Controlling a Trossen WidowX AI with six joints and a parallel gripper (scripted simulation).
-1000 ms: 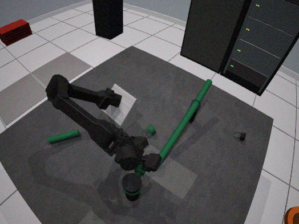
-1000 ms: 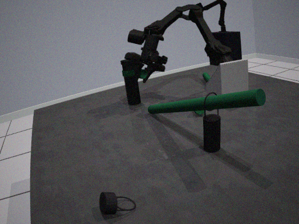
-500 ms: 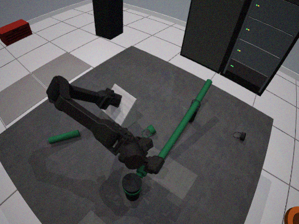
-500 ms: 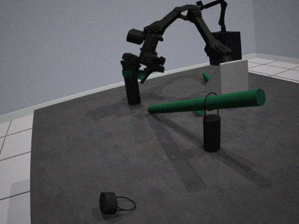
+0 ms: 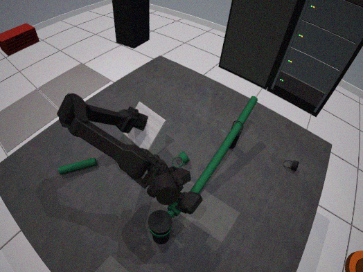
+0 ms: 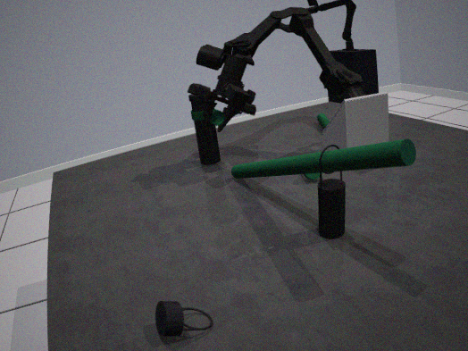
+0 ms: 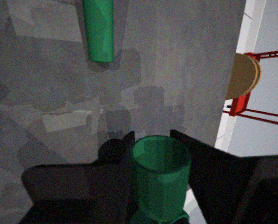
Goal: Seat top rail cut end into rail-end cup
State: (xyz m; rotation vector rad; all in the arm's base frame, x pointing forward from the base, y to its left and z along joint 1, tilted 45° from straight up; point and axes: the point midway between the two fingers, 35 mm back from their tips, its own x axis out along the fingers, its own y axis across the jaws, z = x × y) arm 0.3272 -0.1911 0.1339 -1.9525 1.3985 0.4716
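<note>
My gripper (image 7: 152, 134) is shut on the green rail-end cup (image 7: 162, 185) (image 6: 217, 117) (image 5: 173, 210), whose open mouth shows in the wrist view. The cup is beside the top of the big black post (image 5: 160, 221) (image 6: 208, 141). The green brace band (image 6: 197, 115) is up near the post cap. The long green rail (image 5: 222, 151) (image 6: 286, 165) (image 7: 100, 30) passes through the wire loop (image 6: 321, 172) above the short black post (image 6: 331, 210). In the exterior view, its far end is apart from the cup and lower. The gripper does not hold the rail.
A short green tube (image 5: 77, 165) lies left of the arm. A small green fitting (image 5: 183, 158) with a ring lies between arm and rail. A black cap (image 5: 294, 165) (image 6: 170, 319) with a loop lies on the mat. A white panel (image 5: 154, 120) (image 6: 367, 119) stands near the arm's base.
</note>
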